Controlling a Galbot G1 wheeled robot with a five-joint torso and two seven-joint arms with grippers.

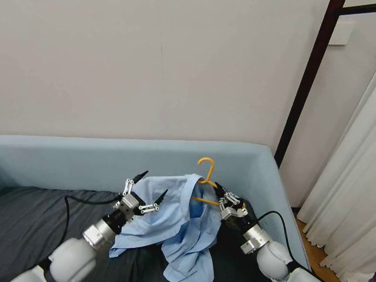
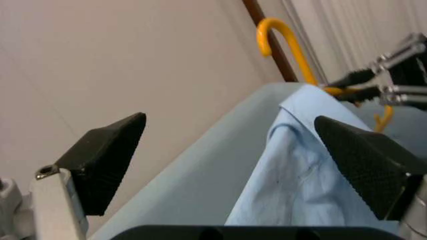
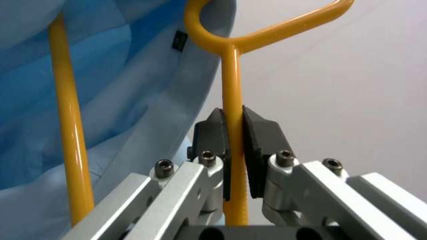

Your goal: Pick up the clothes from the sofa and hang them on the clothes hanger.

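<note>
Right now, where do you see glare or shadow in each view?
Head view: soft, even light on the wall, no hard shadows; the blue shirt reads bright against the dark sofa seat. Left wrist view: the pads of the open left end effector are dark against the pale wall. Right wrist view: highlight streaks run along the yellow hanger, clamped in the right end effector.

The right gripper (image 3: pixel 233 145) is clamping its two black pads on a thin bar of the yellow clothes hanger (image 3: pixel 231 75), while a light blue shirt (image 3: pixel 120 65) is hanging against the hanger's other bar.
</note>
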